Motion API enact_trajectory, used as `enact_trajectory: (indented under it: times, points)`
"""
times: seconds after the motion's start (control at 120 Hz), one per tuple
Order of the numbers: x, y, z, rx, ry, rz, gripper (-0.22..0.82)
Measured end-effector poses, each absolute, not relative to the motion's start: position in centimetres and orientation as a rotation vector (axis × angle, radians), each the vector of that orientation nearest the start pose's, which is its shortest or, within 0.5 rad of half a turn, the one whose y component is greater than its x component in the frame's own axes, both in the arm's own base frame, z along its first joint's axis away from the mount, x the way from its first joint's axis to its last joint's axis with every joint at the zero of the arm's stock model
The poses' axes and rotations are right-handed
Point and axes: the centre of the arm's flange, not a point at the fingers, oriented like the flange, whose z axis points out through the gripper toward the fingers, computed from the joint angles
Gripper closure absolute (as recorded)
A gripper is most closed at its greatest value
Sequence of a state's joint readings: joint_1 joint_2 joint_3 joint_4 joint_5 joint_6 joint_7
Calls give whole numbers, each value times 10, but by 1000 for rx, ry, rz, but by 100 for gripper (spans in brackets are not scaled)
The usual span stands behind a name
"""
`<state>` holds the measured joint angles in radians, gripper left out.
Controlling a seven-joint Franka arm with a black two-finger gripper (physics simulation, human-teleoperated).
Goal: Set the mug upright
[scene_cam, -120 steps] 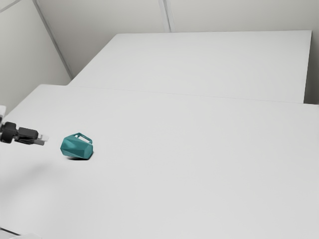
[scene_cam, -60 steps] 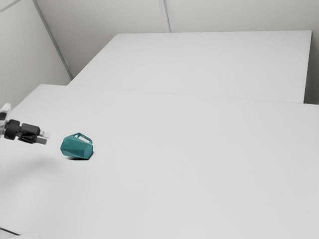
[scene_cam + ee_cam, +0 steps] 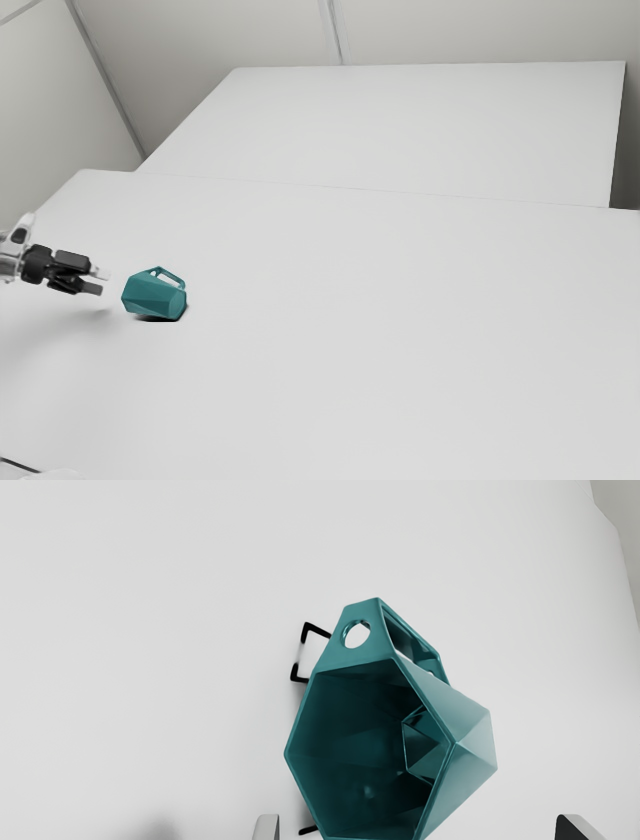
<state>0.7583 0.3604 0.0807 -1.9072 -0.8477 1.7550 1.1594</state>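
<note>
The mug lies on its side on the worktop, handle uppermost, its open mouth facing the hand. The hand's fingers stand spread, just beside the mug and seemingly apart from it, though the exterior view leaves that gap hard to judge.

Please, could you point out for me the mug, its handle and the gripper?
Mug (image 3: pixel 153 296): exterior view, on its faceted side wall.
Handle (image 3: pixel 378 630): wrist view, on the flat part beside the round hole.
Gripper (image 3: pixel 97 281): exterior view, midway between its fingertips.
</note>
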Motion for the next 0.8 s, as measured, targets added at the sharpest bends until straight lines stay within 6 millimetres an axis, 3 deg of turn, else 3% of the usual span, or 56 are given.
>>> enact_trajectory:
  times: [0.8]
  points:
    - [478, 331, 292, 2250, 49, 370, 0]
